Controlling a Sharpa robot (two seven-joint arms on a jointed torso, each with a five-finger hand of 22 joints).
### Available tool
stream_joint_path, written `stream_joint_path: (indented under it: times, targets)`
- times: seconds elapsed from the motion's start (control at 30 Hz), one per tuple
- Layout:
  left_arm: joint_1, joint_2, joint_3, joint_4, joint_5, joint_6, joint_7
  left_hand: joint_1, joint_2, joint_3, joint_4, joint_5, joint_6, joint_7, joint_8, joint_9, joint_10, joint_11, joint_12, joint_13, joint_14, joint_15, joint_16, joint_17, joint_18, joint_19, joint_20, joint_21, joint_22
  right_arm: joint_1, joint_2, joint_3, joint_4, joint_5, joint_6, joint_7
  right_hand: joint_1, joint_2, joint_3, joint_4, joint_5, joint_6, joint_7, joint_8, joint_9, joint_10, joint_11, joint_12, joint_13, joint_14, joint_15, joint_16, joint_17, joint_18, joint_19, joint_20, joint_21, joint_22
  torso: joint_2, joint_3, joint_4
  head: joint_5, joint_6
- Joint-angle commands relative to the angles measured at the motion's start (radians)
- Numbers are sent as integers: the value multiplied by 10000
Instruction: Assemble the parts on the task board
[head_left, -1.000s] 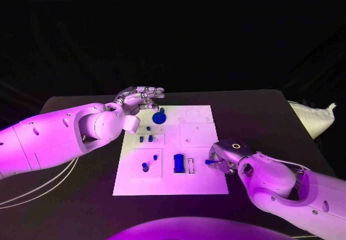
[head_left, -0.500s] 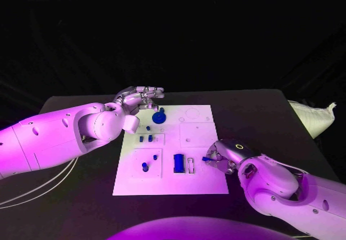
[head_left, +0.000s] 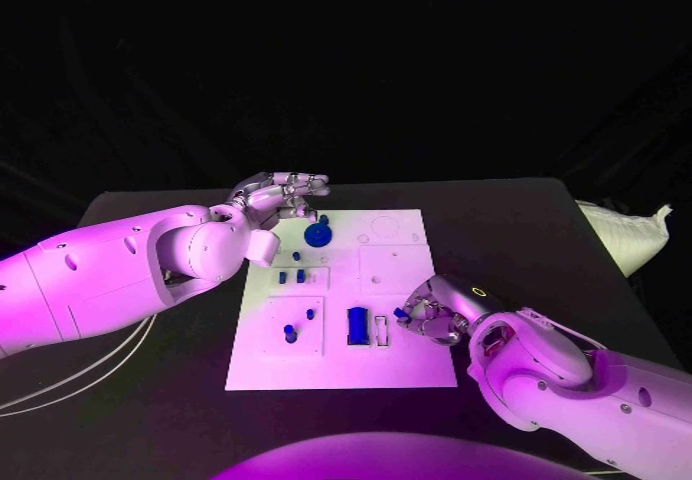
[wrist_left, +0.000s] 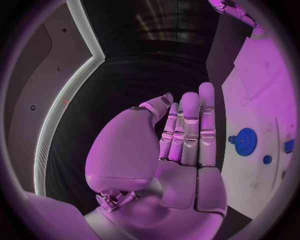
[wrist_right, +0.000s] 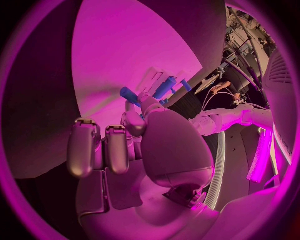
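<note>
Two white arms over a black tabletop (head_left: 519, 215), one from each side, each ending in a silver robot hand. Centered on the tabletop, a white task board (head_left: 404, 365) carrying small blue parts. Left robot hand (head_left: 283, 193) poised at the board's far left corner, fingers straight and side by side in the left wrist view, palm bare, holding nothing. Just beside those fingers, on the board, a blue gear (head_left: 317, 237), seen also from the left wrist (wrist_left: 245, 141). Right robot hand (head_left: 433, 311) at the board's right edge, thumb and a finger pinching a short blue peg (head_left: 402, 314), remaining fingers curled; the same peg visible in the right wrist view (wrist_right: 130, 95), jutting from the fingertips above the board. Immediately left of the peg, a narrow rectangular slot (head_left: 382, 331), and beside that a tall blue block (head_left: 356, 326) standing in the board. Farther left, a few smaller blue pieces (head_left: 290, 334) and two short blue pins (head_left: 291, 277) near the board's left side.
</note>
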Motion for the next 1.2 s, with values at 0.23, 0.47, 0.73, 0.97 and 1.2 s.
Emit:
stream_joint_path:
  times: [0.23, 0.47, 0.73, 0.97, 1.2]
  targets:
    - [3, 25, 6, 33, -45, 198, 25, 23, 82, -58, -9, 11, -69, 5, 19, -8, -89, -13, 62, 7, -85, 2, 56, -10, 117, 37, 2, -47, -8, 21, 284, 5, -166, 1164, 956, -218, -665, -116, -48, 393, 447, 279, -102, 20, 100, 210, 5, 267, 227, 752, -103, 145, 1024, -160, 83, -27, 147, 164, 3, 9, -7, 14, -6]
    - [3, 31, 6, 32, -47, 212, 16, 23, 82, -58, -9, 11, -69, 5, 19, -8, -89, -13, 62, 7, -85, 2, 56, -10, 117, 37, 2, -47, -8, 38, 453, 5, -195, 1266, 1088, -241, -926, -132, -97, 553, 485, 369, -131, 65, 148, 318, -18, 476, 403, 764, -120, 190, 1090, -175, 117, -35, 195, 247, 10, 12, -8, 20, -35]
    - [3, 37, 6, 34, -55, 223, 11, 23, 82, -58, -9, 11, -69, 5, 19, -8, -89, -13, 62, 7, -85, 2, 56, -10, 117, 37, 2, -47, -8, 68, 601, 6, -174, 1276, 953, -238, -1002, -135, -112, 601, 494, 390, -141, 76, 165, 357, -24, 569, 481, 767, -126, 201, 1105, -180, 128, -39, 211, 276, 7, 13, -1, 38, -50]
    - [3, 35, 6, 32, -55, 232, 6, 23, 82, -58, -9, 11, -69, 5, 19, -8, -89, -13, 62, 7, -85, 2, 56, -10, 117, 37, 2, -47, -8, 88, 673, 7, -191, 1267, 876, -237, -1006, -132, -110, 604, 501, 396, -145, 79, 169, 367, -27, 598, 504, 767, -126, 203, 1108, -179, 126, -40, 208, 270, 7, 11, -7, 46, -67]
    - [3, 48, 6, 28, -56, 250, -6, 23, 82, -58, -9, 11, -69, 5, 19, -8, -89, -13, 62, 7, -85, 2, 56, -10, 117, 37, 2, -47, -8, 108, 759, 9, -261, 1207, 997, -250, -1062, -123, -115, 642, 516, 416, -152, 92, 186, 380, -34, 614, 526, 767, -133, 202, 1108, -180, 130, -45, 214, 280, 6, 9, -1, 54, -61]
